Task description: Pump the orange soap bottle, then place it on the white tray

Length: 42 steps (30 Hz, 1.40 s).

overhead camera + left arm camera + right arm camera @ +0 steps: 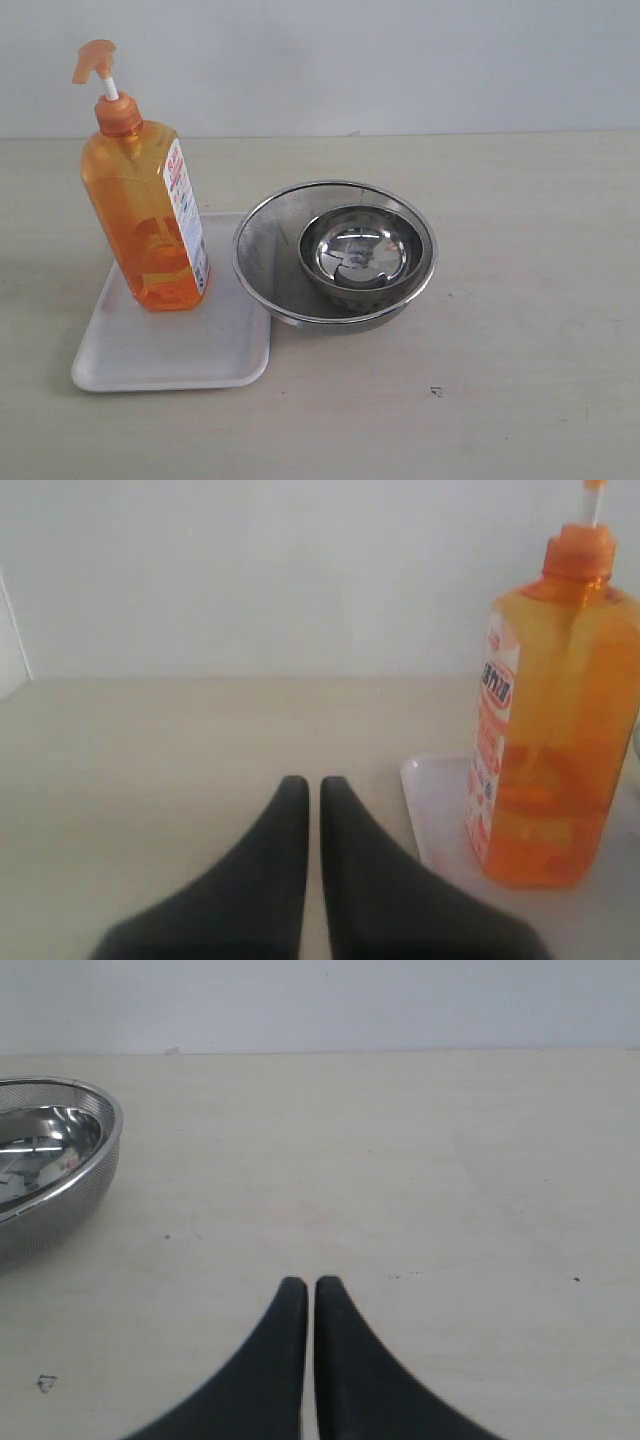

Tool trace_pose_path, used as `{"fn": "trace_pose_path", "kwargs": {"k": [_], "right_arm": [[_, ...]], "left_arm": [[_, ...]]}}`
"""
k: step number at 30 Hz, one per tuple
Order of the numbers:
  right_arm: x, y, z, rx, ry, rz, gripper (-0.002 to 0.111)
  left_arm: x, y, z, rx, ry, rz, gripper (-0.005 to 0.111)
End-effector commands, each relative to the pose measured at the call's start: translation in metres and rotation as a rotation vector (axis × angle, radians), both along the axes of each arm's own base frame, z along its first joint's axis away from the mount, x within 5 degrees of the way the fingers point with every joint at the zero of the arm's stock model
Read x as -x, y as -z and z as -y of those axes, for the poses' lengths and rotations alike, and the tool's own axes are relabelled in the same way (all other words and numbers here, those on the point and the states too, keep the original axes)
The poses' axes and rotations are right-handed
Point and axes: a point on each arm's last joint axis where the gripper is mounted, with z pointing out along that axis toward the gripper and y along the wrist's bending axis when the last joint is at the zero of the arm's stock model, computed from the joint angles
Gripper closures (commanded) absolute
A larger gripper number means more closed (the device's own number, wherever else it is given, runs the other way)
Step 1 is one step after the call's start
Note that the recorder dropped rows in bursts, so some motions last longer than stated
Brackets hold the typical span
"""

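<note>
You'll find the orange soap bottle (150, 225) at the left of the exterior view. It stands upright, long axis vertical, on the rear part of the white tray (170, 355), its base resting inside the low rim. That puts it on your left arm's side. The left wrist view shows it close ahead of the left gripper (305, 785) and off to one side, while the right wrist view does not show it at all. The left arm is clearly the nearer one.

Both pincers are closed and empty. The left one's dark fingers meet with only a hairline between them, and the right gripper (303, 1285) looks the same over bare table (520, 300).

The bottle is translucent orange plastic, flat-sided and rectangular, with a glossy white-and-red label on one narrow face. Its pump head (95, 60) sits raised on a white stem at the upper left of the frame. The tray is smooth, matte white, with rounded corners. Just beside its right edge is a steel mesh strainer (265, 270) holding a small polished steel bowl (360, 258).

I'd judge the placing already done. You cannot tell from here whether the pump has been pressed.
</note>
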Motion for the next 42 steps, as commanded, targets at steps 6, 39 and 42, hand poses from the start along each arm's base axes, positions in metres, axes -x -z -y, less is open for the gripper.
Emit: {"fn": "trace_pose_path", "kwargs": {"k": [6, 39, 42], "right_arm": [[0.0, -0.0012, 0.0003, 0.003, 0.002, 0.016, 0.108], [0.0, -0.0012, 0.0003, 0.004, 0.002, 0.016, 0.108], [0.0001, -0.0007, 0.0003, 0.004, 0.002, 0.011, 0.108]], "left_arm": [[0.0022, 0.0113, 0.0007, 0.015, 0.007, -0.114, 0.102], [0.0034, 0.0111, 0.0026, -0.009, 0.044, -0.107, 0.102], [0.0034, 0.0111, 0.0026, -0.009, 0.044, -0.107, 0.102]]}}
